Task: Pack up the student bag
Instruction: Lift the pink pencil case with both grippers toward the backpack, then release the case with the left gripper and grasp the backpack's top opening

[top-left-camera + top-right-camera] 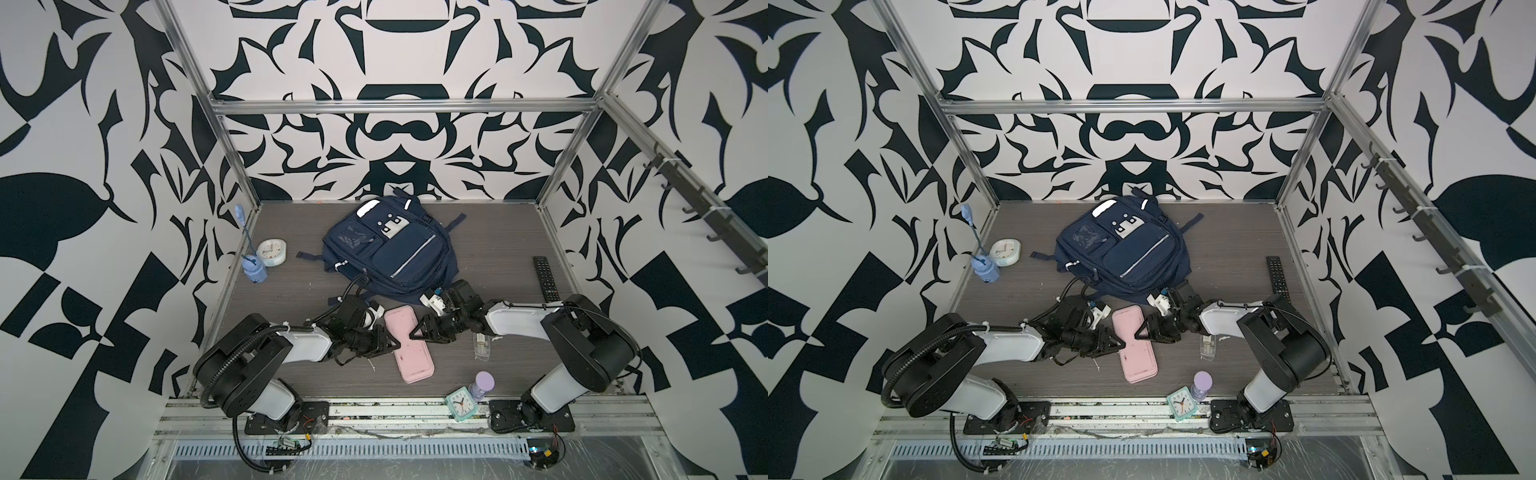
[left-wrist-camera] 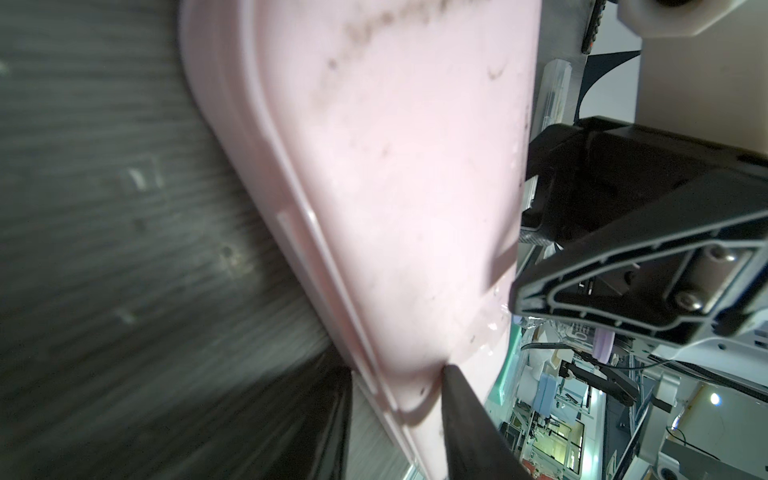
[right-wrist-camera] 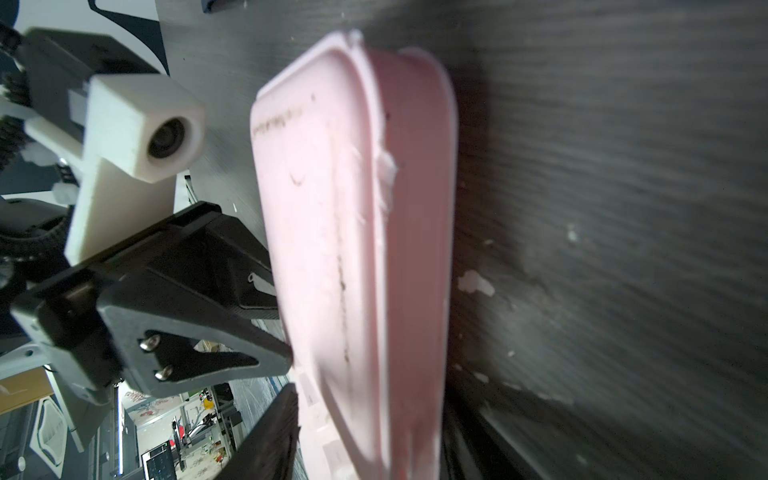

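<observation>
Navy fabric, soft and limp: the student bag (image 1: 390, 249) lies flat, pockets up, at the back middle of the counter (image 1: 503, 245), its zips seemingly shut. I judge it light but floppy. It would sag from a single pinch, so I'd take a zip pull while the other claw pins the cloth. Loose straps trail on either side and could snag.

Just in front lies a hard-looking pink case (image 1: 409, 345). My left claw (image 1: 397, 344) pinches its long rim, jaws partly closed. My right claw (image 1: 412, 333) straddles the opposite rim; whether it grips I cannot tell. Bare counter separates case and bag, and a remote (image 1: 545, 278) hugs the right edge.
</observation>
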